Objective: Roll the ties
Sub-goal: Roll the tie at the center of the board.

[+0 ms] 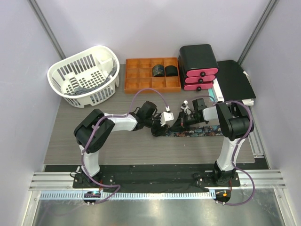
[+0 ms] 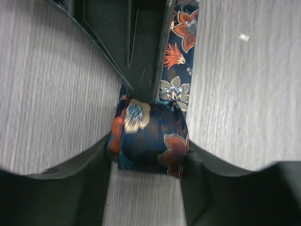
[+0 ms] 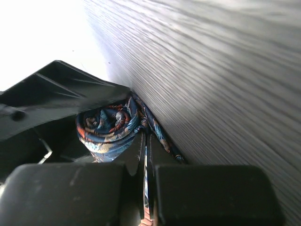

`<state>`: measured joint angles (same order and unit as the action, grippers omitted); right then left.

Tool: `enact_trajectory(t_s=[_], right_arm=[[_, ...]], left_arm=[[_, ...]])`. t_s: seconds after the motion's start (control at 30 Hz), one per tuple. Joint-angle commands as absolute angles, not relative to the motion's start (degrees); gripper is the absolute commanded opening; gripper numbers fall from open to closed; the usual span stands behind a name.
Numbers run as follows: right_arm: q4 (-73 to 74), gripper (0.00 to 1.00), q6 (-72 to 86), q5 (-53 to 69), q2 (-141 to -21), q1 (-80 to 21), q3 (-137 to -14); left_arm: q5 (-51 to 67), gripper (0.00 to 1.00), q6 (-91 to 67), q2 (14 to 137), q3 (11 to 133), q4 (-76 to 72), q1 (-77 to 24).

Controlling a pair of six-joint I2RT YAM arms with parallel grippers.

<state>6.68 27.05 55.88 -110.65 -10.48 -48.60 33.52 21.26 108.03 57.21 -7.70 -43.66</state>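
Left wrist view: left gripper (image 2: 148, 157) clasps the half-rolled tie (image 2: 150, 136) on the table (image 2: 244, 117) by the roll's ends. Its tail runs right past the right gripper (image 2: 141, 89), pressed together beside the roll.

Both arms bent at the elbow, forearms swung inward, the 2 wrists nearly meeting, held low. Left gripper (image 2: 148, 153) half-spread, 1 finger pressed on each side of the tie roll (image 2: 150, 136). Right gripper (image 3: 145, 155) jaws closed flat together, tips facing the left's and nosed against the same roll.
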Motion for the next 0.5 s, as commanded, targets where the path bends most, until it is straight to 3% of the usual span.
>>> enact_trajectory(t_s=[0.0, 0.1, 0.27, 0.47], right_arm=[[-3.68, 0.01, 31.72, 46.05, -113.29, -13.00, -45.70], [-5.10, 0.03, 33.22, 46.84, -113.03, -13.01, -46.49], [4.81, 0.20, 26.66, 48.60, -106.53, -10.38, -48.60], [13.97, 0.36, 22.85, 52.55, -97.48, -7.38, -49.66]], left_arm=[[33.93, 0.44, 28.63, 109.07, 60.20, -2.91, -44.03], [32.43, 0.33, 30.84, 108.72, 60.82, 3.15, -43.95], [28.23, 0.19, 30.06, 108.90, 62.40, 11.14, -44.12], [24.70, 0.16, 29.09, 109.51, 63.01, 14.23, -44.73]])
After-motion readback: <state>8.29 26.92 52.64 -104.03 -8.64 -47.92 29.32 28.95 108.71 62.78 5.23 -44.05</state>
